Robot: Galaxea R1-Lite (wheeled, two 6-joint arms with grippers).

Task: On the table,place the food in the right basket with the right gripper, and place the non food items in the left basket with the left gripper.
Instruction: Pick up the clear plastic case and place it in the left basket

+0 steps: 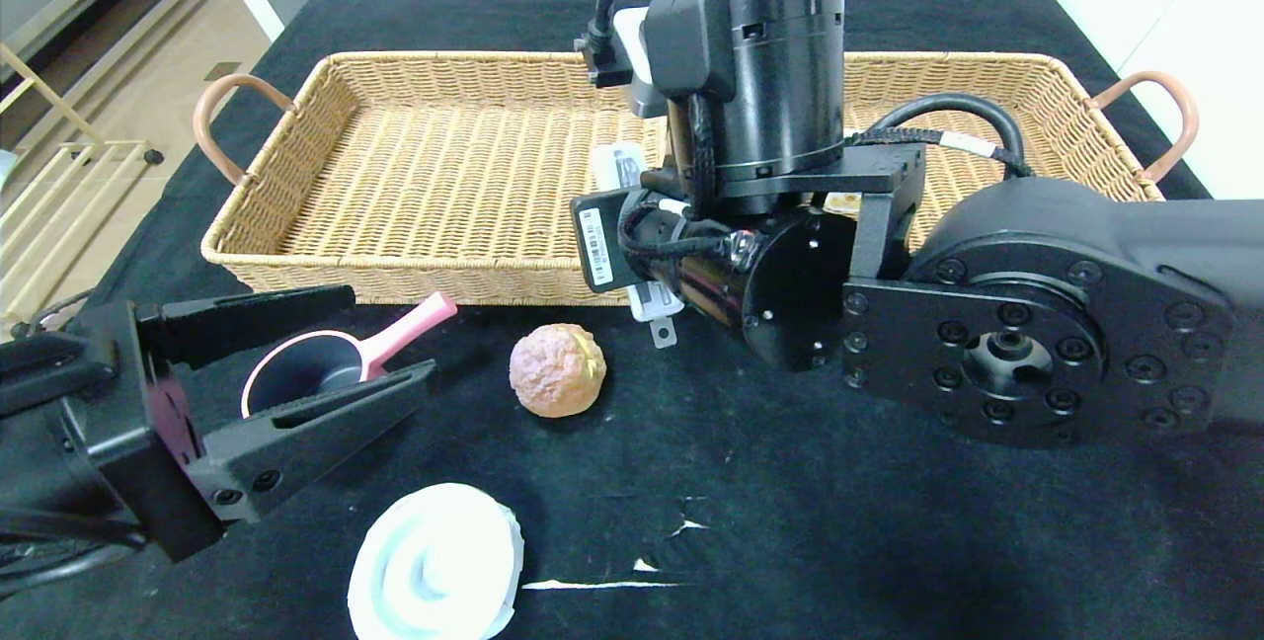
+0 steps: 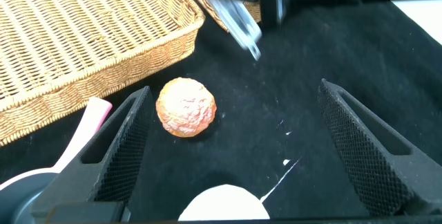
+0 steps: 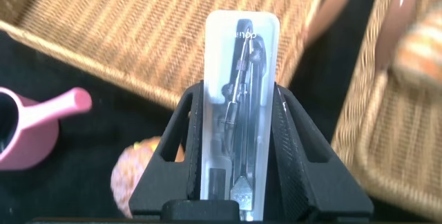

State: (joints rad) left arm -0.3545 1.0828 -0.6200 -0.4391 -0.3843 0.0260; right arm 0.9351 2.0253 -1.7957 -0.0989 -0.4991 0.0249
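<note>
Your right gripper (image 3: 238,148) had its fingers (image 3: 173,148) clamped on a clear compass case (image 3: 242,79), held over the near rim of the left basket (image 1: 415,166), beside the gap to the right basket (image 1: 987,87). Your left gripper (image 1: 336,354) hovered well above the desk at the near left, fingers (image 1: 316,423) spread wide, empty. On the black desk (image 1: 790,521) you left the puff pastry (image 1: 558,370), the pink saucepan (image 1: 336,359) and a white lid (image 1: 434,566).
</note>
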